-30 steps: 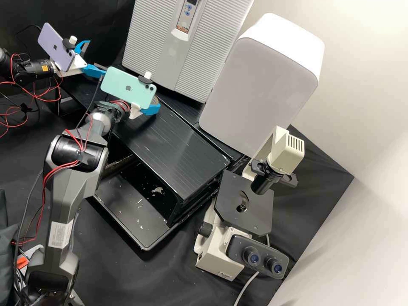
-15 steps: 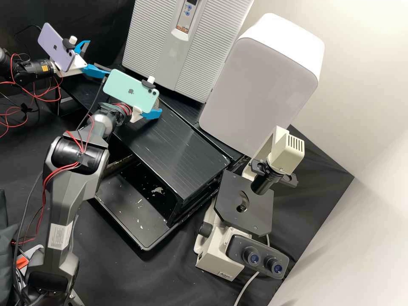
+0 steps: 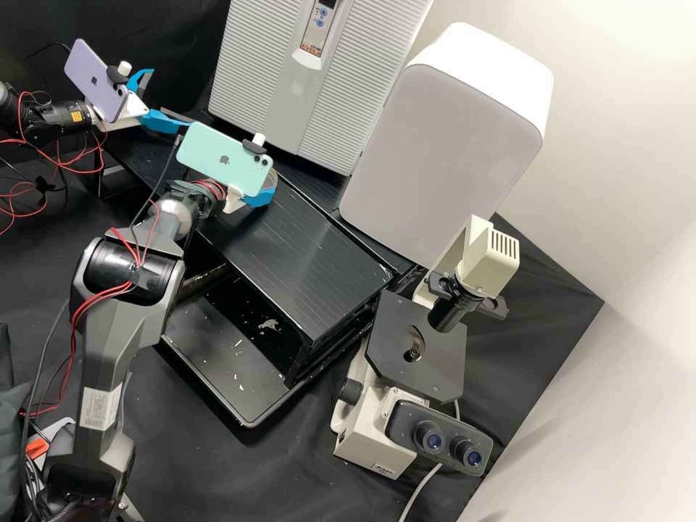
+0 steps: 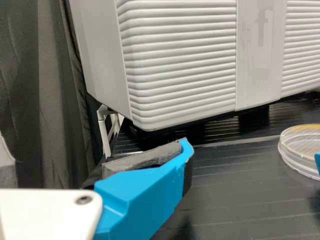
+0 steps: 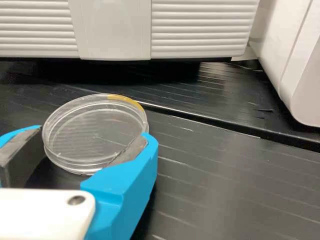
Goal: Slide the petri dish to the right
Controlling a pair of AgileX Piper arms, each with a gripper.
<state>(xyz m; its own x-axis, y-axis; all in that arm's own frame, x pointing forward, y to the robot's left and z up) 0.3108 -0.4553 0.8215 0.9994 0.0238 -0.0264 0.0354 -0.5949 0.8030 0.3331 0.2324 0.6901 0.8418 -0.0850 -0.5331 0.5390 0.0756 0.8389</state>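
One clear empty petri dish (image 5: 95, 132), between spread right jaws, on black platform (image 5: 225, 165).

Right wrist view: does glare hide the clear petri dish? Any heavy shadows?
Right wrist view: no glare on the clear round plastic petri dish, black ribbed platform visible through it; deep shadow under the white ribbed appliance. High view: pale sheen on that platform.

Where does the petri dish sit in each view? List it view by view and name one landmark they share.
High view: the petri dish lies upper left on the black ribbed platform, just beyond the teal phone.
Left wrist view: the dish is on the platform in front of the white ribbed unit, cut off by the frame edge.
Right wrist view: the dish lies between the jaws of the right gripper.
Shared landmark: the white ribbed unit.
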